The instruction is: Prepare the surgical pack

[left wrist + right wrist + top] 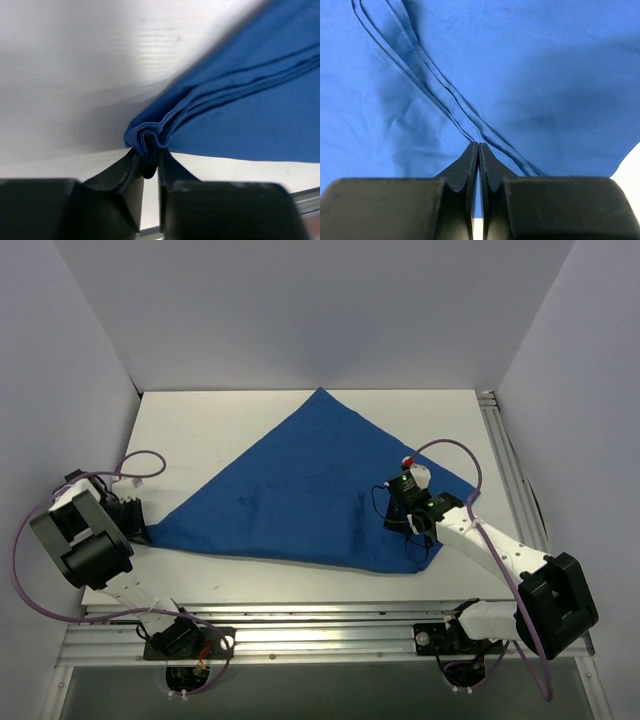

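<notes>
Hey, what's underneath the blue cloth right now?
Only the white table shows around the folded blue cloth. Anything lying beneath or wrapped inside it is covered, so I cannot tell.

I see matt royal-blue woven cloth (300, 490), fine-ribbed, stitched hems, under the cloth a matt white table (220, 430), faintly grained, at the cloth's corner my left fingers (120, 175), smooth matt black plastic

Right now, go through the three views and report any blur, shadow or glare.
Top external: even light, sharp, blue cloth clearly readable. Left wrist: left gripper blurred up close, a broad soft shadow on the white table, brighter toward the top. Right wrist: right gripper slightly soft, cloth seams sharp, no glare.
</notes>
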### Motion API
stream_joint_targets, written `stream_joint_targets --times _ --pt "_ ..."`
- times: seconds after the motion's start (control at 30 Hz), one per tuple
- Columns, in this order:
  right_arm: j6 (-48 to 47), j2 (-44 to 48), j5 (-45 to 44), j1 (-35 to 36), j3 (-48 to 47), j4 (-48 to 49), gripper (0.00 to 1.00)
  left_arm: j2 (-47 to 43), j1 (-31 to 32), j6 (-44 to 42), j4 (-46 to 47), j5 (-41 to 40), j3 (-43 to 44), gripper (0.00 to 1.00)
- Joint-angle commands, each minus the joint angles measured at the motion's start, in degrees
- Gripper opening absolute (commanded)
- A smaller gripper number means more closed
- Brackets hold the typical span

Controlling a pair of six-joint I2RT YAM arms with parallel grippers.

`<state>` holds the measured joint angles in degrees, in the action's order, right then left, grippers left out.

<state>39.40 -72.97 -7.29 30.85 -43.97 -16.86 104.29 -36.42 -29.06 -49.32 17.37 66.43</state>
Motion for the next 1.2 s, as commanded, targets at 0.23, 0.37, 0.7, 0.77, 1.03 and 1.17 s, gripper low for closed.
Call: stream_joint_targets --times 0.23,0.37,0.7,0.77,1.03,1.17 --pt "1.21 -1.56 -0.1 0.53 2.3 3.67 0.0 -5.84 2.58 0.67 0.63 15.06 3.34 0.02" --pt "0.86 -4.28 2.19 0.79 2.83 8.5 0.0 -12.79 7.84 2.86 -2.79 17.7 7.12 0.02" --pt "-0.72 -12.63 3.33 1.58 1.16 15.8 0.0 -18.51 33.68 9.8 -9.39 17.79 22.06 0.02" --pt "-0.73 -13.25 3.95 1.58 1.43 18.16 0.0 -18.33 38.94 11.65 -9.92 17.88 25.14 0.02" --pt "1.64 -16.5 8.96 2.02 1.69 26.08 0.0 -15.09 62.75 15.08 -7.9 15.95 32.09 0.02" --pt "3.05 -17.99 11.24 2.81 1.78 28.9 0.0 -11.84 72.09 15.17 -5.7 15.33 33.15 0.02"
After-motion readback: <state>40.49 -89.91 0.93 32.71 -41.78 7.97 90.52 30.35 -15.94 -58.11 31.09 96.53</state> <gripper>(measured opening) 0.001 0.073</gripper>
